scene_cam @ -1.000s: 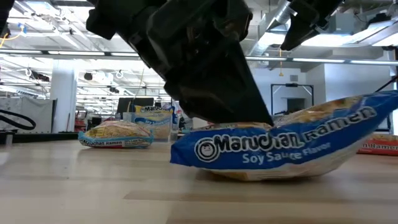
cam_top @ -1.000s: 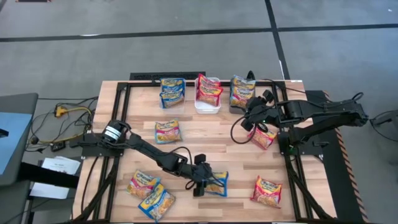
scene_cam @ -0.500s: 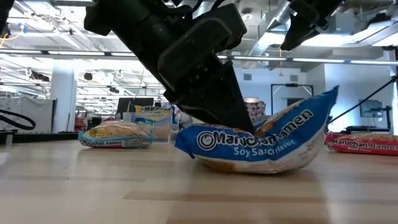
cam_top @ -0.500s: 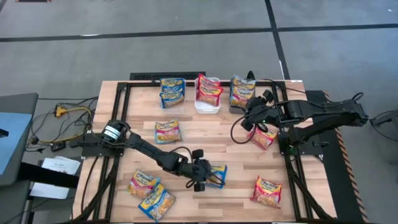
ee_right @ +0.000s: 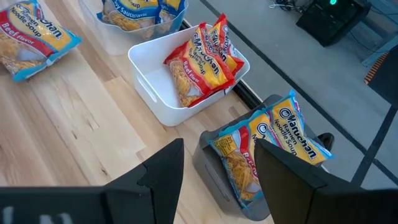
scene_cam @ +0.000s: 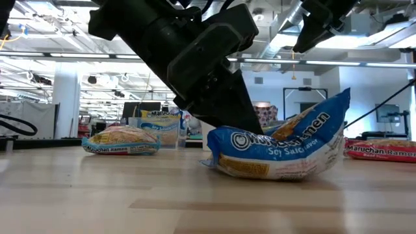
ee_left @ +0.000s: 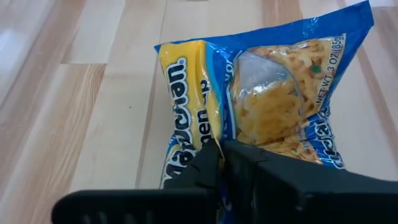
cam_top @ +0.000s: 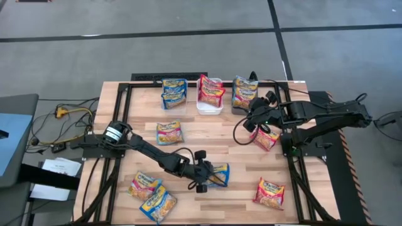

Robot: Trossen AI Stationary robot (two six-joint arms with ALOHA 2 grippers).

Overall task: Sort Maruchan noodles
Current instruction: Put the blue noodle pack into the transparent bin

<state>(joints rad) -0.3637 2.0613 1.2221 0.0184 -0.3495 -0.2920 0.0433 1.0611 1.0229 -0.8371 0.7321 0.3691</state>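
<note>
Blue-wrapped soy sauce ramen packet at the table's six o'clock is pinched by the left gripper, fingers clamped on its edge; next, lifting it toward the clear bin at eleven o'clock, while the right gripper waits wide at two o'clock.

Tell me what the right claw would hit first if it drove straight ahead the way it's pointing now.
Probably the dark bin holding blue-and-orange packets: the open right claw points at it. The white bin sits just off that line, though depth is unclear.
</note>
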